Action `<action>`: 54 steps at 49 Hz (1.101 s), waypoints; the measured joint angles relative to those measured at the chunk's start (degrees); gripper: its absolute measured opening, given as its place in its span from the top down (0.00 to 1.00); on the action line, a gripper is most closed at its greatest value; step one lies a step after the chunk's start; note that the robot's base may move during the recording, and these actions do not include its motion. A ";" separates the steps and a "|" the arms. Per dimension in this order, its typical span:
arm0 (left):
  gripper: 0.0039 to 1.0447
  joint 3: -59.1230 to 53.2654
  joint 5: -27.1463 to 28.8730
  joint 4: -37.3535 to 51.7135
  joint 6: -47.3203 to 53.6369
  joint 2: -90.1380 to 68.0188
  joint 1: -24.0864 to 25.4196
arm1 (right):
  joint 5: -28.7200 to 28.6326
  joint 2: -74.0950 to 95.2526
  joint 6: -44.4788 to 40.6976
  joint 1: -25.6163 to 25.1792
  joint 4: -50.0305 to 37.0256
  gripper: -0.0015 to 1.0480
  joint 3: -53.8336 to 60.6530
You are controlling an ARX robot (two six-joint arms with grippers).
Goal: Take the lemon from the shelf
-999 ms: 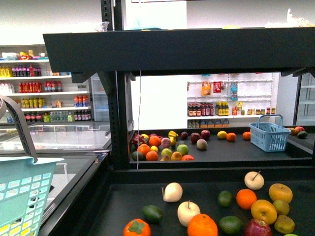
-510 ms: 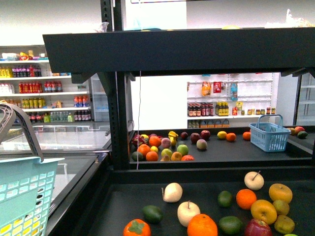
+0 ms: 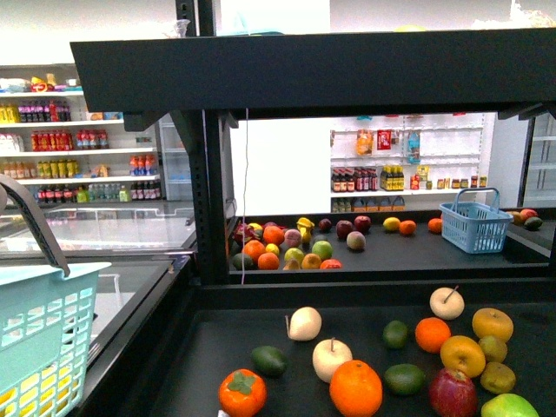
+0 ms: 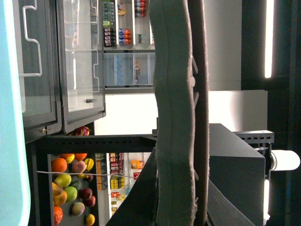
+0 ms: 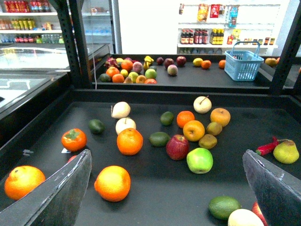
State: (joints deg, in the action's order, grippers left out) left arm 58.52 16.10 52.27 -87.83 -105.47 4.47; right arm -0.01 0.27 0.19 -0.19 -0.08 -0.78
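The black-framed shelf (image 3: 347, 78) fills the front view, and its lower tier (image 5: 155, 197) carries scattered fruit. A bright yellow oval fruit, which I take for the lemon (image 3: 392, 224) (image 5: 198, 61), lies on the far tier beside an orange (image 3: 407, 228). My right gripper (image 5: 165, 157) hangs open over the near tier with nothing between its fingers (image 5: 56, 197). It is far short of the lemon. My left gripper (image 4: 178, 197) is shut on the grey handle (image 4: 171, 117) (image 3: 35, 221) of a light-teal basket (image 3: 43, 339) at the left.
On the near tier lie oranges (image 5: 112, 183), a red apple (image 5: 177, 147), a green apple (image 5: 200, 160), golden apples (image 5: 194, 130), avocados and a red chilli (image 5: 267, 147). A blue basket (image 3: 474, 228) stands far right. Thick black posts (image 3: 213, 200) flank the opening, with glass freezer lids (image 3: 104, 234) to the left.
The front view has shifted: the shelf and fruit sit slightly higher in frame, and a green apple now shows at the bottom right. The basket handle swayed a little.
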 joint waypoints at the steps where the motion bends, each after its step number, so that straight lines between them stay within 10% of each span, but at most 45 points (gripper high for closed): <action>1: 0.92 -0.61 -0.09 -0.02 -0.11 0.39 0.07 | 0.00 0.00 -0.02 0.00 0.00 0.07 0.00; 54: 0.92 -8.09 -2.29 6.58 -2.75 -3.41 1.77 | 0.02 0.00 0.00 0.00 0.00 0.07 0.00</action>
State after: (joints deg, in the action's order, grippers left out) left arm 50.43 13.80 58.85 -90.59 -108.88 6.24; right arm 0.01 0.27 0.19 -0.19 -0.08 -0.78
